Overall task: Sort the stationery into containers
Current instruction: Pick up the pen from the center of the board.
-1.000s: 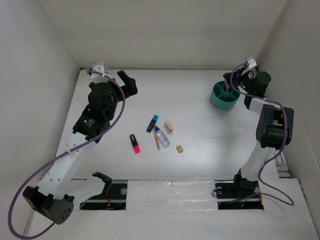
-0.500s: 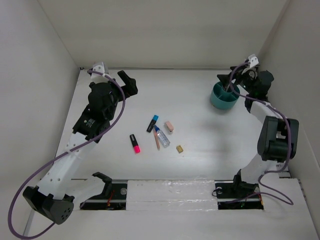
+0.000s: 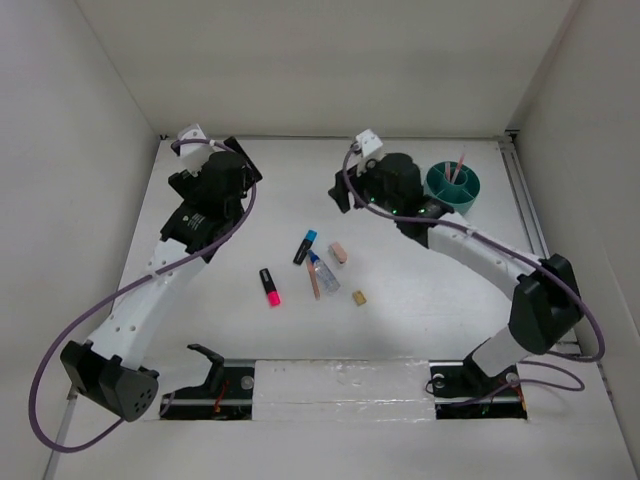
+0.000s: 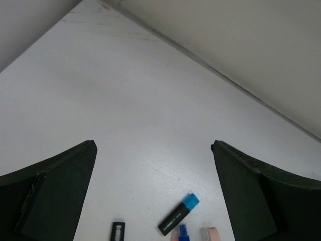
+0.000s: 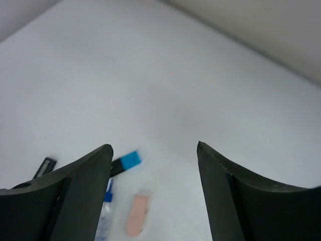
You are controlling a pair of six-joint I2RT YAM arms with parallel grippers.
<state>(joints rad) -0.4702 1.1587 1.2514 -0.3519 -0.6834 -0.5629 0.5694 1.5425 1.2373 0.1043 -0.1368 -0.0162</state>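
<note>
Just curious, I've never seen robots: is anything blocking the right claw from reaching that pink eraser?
Nothing visible does. The open right gripper faces the pink eraser across bare table; the blue-capped marker lies off to one side.

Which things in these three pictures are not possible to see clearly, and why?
- Top view: the organiser is too small to tell which compartment holds the pink pencil.
- Left wrist view: the bottom edge cuts off the black marker, the bottle and the eraser.
- Right wrist view: blurred; a finger hides part of the bottle.
- Tan block: tiny in the top view, outside both wrist views.
</note>
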